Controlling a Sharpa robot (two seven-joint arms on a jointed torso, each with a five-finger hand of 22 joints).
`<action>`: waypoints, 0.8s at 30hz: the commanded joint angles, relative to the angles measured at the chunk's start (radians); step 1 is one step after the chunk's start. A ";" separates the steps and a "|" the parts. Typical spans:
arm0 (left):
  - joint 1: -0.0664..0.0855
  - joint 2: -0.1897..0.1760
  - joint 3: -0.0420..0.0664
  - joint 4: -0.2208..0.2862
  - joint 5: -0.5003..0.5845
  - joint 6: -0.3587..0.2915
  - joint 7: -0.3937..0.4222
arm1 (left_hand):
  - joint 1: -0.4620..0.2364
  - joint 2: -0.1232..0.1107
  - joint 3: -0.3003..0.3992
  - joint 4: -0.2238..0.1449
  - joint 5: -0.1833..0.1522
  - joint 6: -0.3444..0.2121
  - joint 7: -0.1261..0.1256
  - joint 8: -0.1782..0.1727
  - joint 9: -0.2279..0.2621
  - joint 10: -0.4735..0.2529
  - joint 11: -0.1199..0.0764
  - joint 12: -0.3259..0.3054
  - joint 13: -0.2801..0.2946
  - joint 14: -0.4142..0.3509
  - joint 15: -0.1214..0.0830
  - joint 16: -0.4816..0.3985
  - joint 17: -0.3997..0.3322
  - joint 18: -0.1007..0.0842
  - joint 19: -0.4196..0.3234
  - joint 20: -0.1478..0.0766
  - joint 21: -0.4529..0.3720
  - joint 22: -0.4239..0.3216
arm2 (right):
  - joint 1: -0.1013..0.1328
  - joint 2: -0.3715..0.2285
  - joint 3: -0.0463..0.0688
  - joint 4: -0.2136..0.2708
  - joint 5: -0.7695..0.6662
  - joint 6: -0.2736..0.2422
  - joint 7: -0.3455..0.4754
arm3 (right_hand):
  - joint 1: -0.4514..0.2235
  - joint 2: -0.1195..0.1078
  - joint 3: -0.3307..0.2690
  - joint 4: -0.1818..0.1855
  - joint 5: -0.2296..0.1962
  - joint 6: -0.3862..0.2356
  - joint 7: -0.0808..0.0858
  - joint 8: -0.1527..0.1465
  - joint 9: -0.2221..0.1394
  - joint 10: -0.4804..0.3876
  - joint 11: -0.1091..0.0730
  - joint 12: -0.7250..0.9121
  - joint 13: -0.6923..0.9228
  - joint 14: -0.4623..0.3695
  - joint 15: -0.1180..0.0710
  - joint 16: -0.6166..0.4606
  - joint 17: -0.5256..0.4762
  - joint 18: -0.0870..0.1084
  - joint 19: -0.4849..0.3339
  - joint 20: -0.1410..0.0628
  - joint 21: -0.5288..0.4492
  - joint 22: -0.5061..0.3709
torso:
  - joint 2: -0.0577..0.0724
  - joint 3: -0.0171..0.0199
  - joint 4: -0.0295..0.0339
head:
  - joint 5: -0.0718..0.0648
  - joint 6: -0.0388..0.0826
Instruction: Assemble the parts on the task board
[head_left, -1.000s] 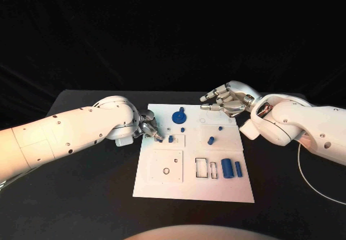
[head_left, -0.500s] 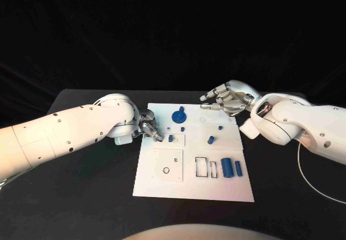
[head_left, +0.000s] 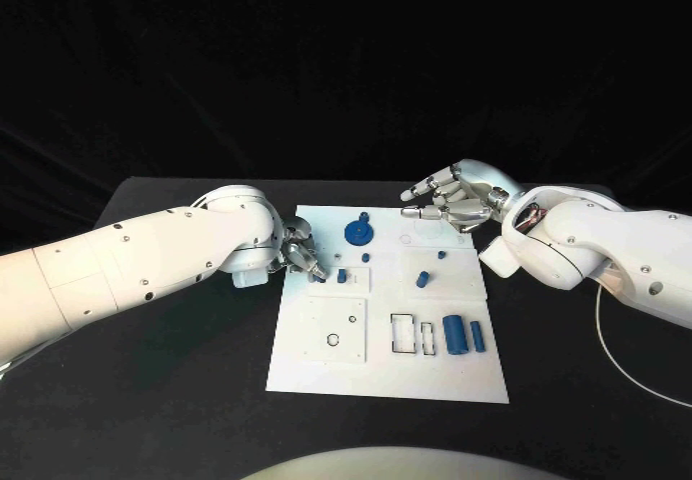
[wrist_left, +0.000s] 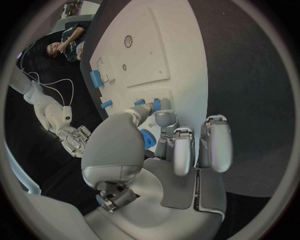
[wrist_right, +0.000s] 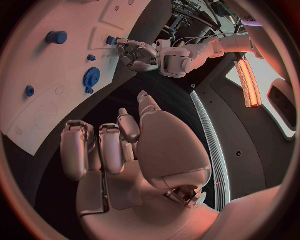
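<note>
The left hand (head_left: 299, 251) is held at the board's (head_left: 332, 375) left edge, a small blue part (wrist_left: 147, 138) pinched in its fingertips. The right hand (head_left: 450, 201) is raised over the far right corner, fingers loosely curled, nothing held. A gear (head_left: 358, 235) and cylinders (head_left: 454, 335) lie on the board.

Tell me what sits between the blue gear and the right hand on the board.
Only bare white board with a faint outline lies between the blue gear and the right hand, seen in the head view.
</note>
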 joint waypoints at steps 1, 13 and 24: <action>-0.010 0.012 -0.008 -0.005 0.000 0.037 -0.034 | -0.017 0.000 0.092 -0.088 -0.001 0.011 -0.004 -0.003 -0.006 0.006 -0.001 0.007 0.002 0.103 -0.005 0.003 0.263 0.005 0.059 -0.003 0.007 0.140 | -0.001 0.001 0.000 0.001 -0.008 0.014 0.002 | -0.004 0.001 -0.007 0.002 0.004 0.008 -0.001 0.003 0.002 -0.003 -0.004 0.004 0.000 0.055 -0.006 -0.006 0.036 0.015 -0.005 0.000 -0.007 -0.001 | 0.000 0.0009 -0.0008 | 0.000 -0.001; -0.010 0.028 -0.010 -0.016 -0.010 0.103 -0.053 | -0.075 0.004 0.016 -0.051 -0.004 0.031 -0.010 -0.013 -0.025 0.009 -0.005 0.015 0.015 0.103 -0.009 0.003 0.263 0.002 0.062 -0.006 0.015 0.150 | -0.001 0.003 0.000 -0.003 -0.004 0.016 0.006 | -0.005 0.002 -0.008 0.002 0.005 0.008 -0.001 0.004 0.002 -0.004 -0.004 0.003 -0.001 0.055 -0.006 -0.007 0.035 0.015 -0.005 0.000 -0.007 -0.001 | 0.000 0.0012 0.0002 | -0.004 -0.005; -0.010 0.028 -0.010 -0.024 -0.025 0.086 -0.057 | -0.133 0.009 -0.101 0.003 -0.005 0.055 -0.013 -0.023 -0.046 0.015 -0.007 0.018 0.020 0.103 -0.009 0.003 0.263 -0.001 0.067 -0.007 0.028 0.164 | -0.001 0.004 0.000 -0.004 -0.001 0.016 0.009 | -0.007 0.004 -0.009 0.003 0.006 0.008 -0.001 0.004 0.002 -0.006 -0.004 0.000 -0.004 0.054 -0.006 -0.010 0.032 0.016 -0.008 0.000 -0.010 -0.005 | -0.001 0.0000 0.0001 | -0.005 -0.006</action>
